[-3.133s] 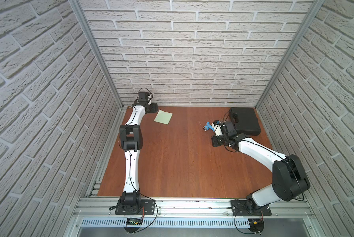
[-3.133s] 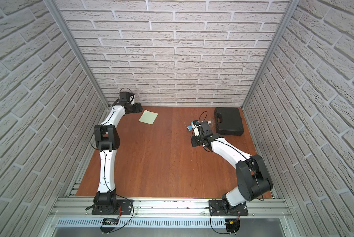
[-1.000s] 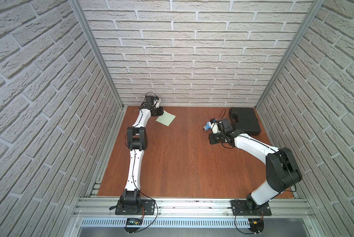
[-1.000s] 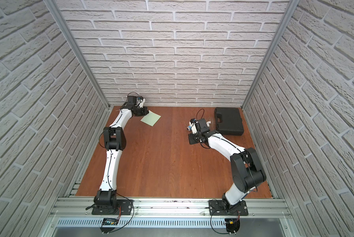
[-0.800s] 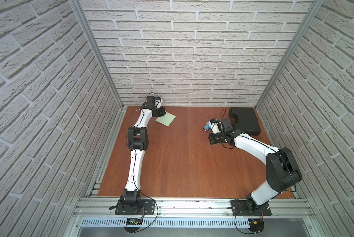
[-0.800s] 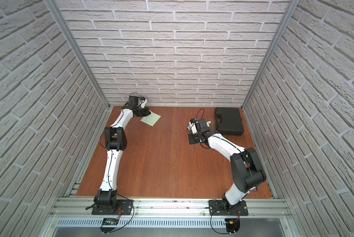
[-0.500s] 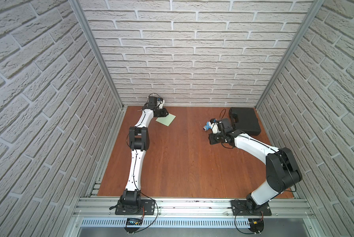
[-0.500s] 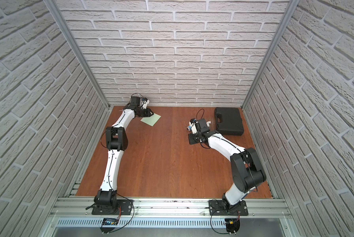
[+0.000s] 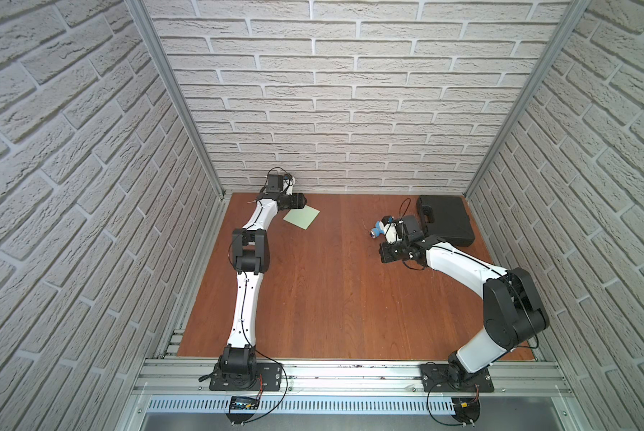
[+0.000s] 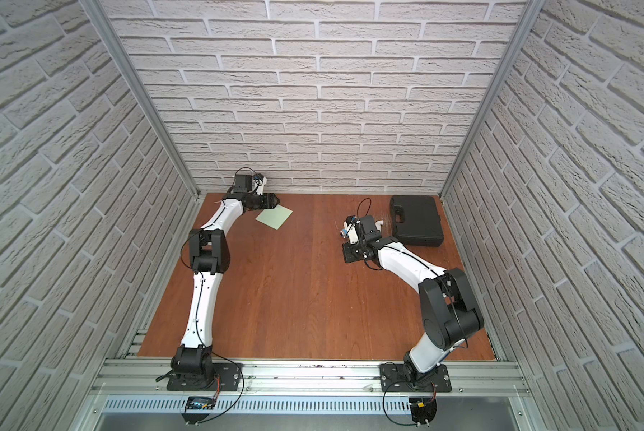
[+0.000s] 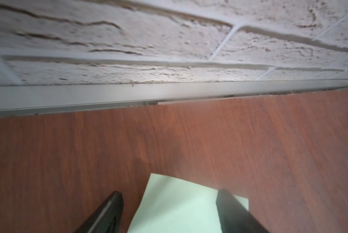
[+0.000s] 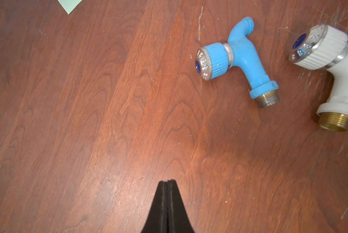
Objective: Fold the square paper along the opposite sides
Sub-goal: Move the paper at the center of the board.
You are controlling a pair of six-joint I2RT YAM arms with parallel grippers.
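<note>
Paper [image 9: 302, 218] lies flat and unfolded near the back wall; left gripper [image 11: 169, 209] straddles its corner, jaws wide. Right gripper [image 12: 167, 183] is closed, empty. Folding remains.

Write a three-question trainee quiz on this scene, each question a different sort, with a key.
1. True or false: the left gripper is shut on the paper.
2. What lies nearest the right gripper? A) blue tap B) black case C) paper
3. Fill in: the right gripper's jaws are ____.

Key: 1 false, the jaws stand apart over the flat paper; 2 A; 3 shut.
</note>
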